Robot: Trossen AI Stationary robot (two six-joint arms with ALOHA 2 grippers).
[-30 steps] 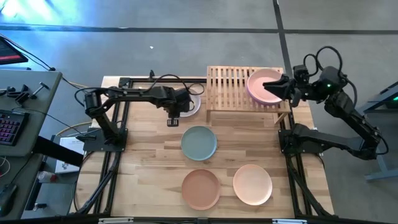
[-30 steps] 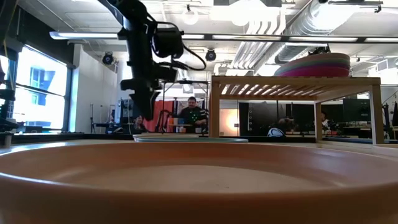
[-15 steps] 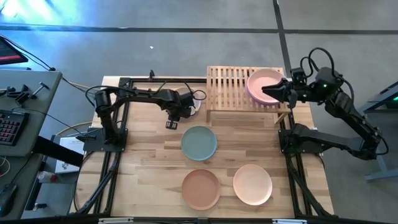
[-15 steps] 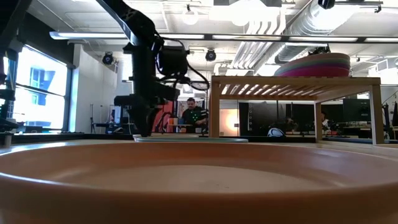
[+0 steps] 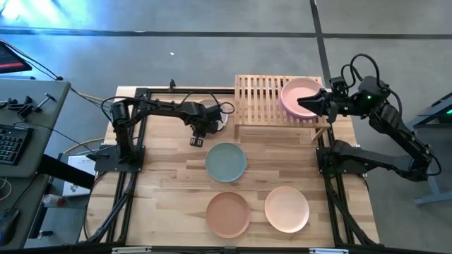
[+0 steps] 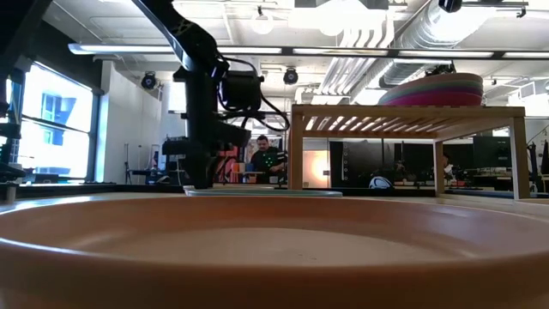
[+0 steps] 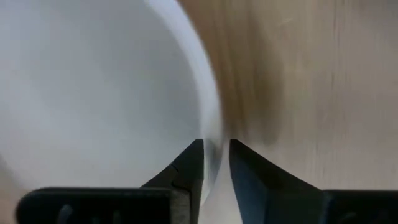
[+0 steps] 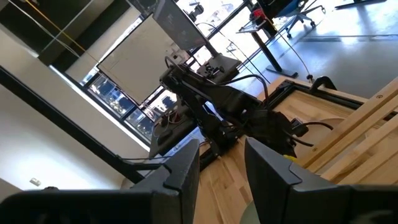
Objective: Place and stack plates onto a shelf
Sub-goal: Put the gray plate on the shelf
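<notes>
No writing can be read anywhere. Three plates lie flat on the open bench (image 5: 169, 190): grey-teal (image 5: 226, 162), terracotta (image 5: 228, 214), peach (image 5: 287, 209). A cream plate (image 7: 93, 87) lies left of the shelf (image 5: 258, 99); the left gripper (image 7: 216, 163) fingers straddle its rim, narrowly parted, grip uncertain. The right gripper (image 5: 308, 103) fingers, parted and empty, hover over the pink-topped stack (image 5: 296, 93) on the shelf.

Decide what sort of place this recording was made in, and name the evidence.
Probably an open-plan robotics lab or workshop: exposed ceiling ducts, desks with seated people behind the table, and a keyboard workstation beside the rig.
</notes>
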